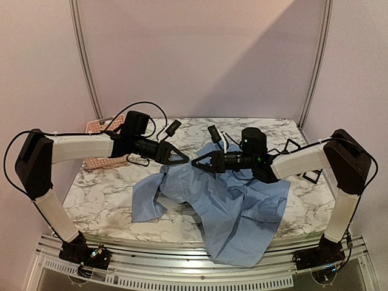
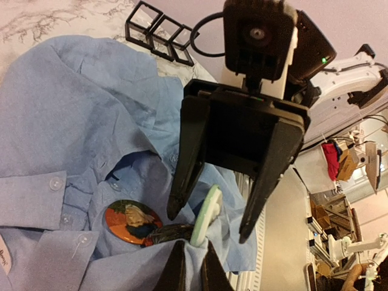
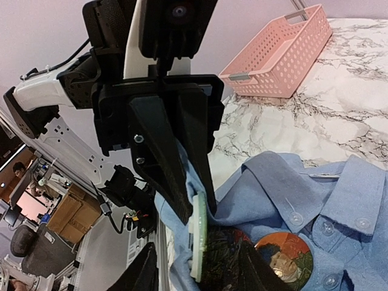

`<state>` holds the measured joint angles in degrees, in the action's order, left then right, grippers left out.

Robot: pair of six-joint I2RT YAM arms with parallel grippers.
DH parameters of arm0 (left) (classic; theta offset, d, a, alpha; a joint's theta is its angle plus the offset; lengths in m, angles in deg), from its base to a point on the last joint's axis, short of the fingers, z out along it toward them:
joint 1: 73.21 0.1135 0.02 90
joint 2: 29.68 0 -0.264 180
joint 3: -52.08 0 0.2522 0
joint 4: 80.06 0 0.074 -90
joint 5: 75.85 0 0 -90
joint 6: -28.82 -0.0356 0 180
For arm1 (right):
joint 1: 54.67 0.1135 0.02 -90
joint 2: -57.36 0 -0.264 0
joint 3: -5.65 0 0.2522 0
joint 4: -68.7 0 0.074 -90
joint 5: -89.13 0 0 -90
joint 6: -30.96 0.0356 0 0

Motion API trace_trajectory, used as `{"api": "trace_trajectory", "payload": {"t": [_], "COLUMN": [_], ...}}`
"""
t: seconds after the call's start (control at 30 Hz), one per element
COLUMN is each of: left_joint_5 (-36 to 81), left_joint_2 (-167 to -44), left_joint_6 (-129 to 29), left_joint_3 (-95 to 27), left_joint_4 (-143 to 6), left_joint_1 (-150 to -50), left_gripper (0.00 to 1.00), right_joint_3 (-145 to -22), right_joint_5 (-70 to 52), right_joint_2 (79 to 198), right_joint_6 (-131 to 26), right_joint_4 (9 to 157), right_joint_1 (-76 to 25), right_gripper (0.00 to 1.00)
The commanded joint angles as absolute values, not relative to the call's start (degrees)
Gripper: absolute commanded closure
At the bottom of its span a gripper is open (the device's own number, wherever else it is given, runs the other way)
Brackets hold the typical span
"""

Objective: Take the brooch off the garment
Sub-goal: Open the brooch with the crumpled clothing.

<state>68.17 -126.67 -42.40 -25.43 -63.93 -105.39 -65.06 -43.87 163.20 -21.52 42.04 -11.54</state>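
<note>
The garment [image 1: 242, 212] is a light blue shirt spread over the marble table, with one fold lifted between both grippers. My left gripper [image 2: 194, 245] is shut on that fold of cloth. A pale green-rimmed round brooch [image 2: 206, 212] stands edge-on on the fold, just past the left fingertips. My right gripper [image 3: 197, 248] faces the left one, its jaws on either side of the brooch [image 3: 199, 233] with a gap on each side. In the top view the two grippers [image 1: 183, 159] [image 1: 195, 162] meet tip to tip above the shirt.
Two more round badges are pinned on the shirt near the collar, one orange [image 2: 130, 221] and one dark [image 2: 173, 232]. A pink plastic basket [image 3: 285, 54] stands at the table's far left. Black wire cubes [image 2: 157, 24] sit at the right.
</note>
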Motion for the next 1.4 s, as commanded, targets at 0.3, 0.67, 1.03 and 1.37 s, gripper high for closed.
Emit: {"api": "trace_trajectory", "payload": {"t": [0.3,0.67,1.03,1.37], "left_joint_5": [69.4,69.3,69.3,69.4], "left_joint_2": [-124.3,-124.2,-124.3,-124.2], "left_joint_6": [-42.2,-42.1,-42.2,-42.4], "left_joint_3": [-24.6,-24.7,-24.6,-24.6], "left_joint_4": [-65.3,-65.3,-65.3,-65.3], "left_joint_1": [-105.2,-105.2,-105.2,-105.2], "left_gripper": [1.00,1.00,1.00,1.00], "right_joint_3": [-66.6,-66.5,-66.4,-66.4], "right_joint_5": [-44.1,-44.2,-44.3,-43.9], "right_joint_2": [165.8,166.2,166.2,166.5], "right_joint_6": [-19.3,-18.6,-18.3,-17.4], "right_joint_4": [39.4,38.7,38.5,38.2], "right_joint_1": [-11.1,-11.1,-11.1,-11.1], "right_gripper": [0.71,0.78,0.84,0.89]}}
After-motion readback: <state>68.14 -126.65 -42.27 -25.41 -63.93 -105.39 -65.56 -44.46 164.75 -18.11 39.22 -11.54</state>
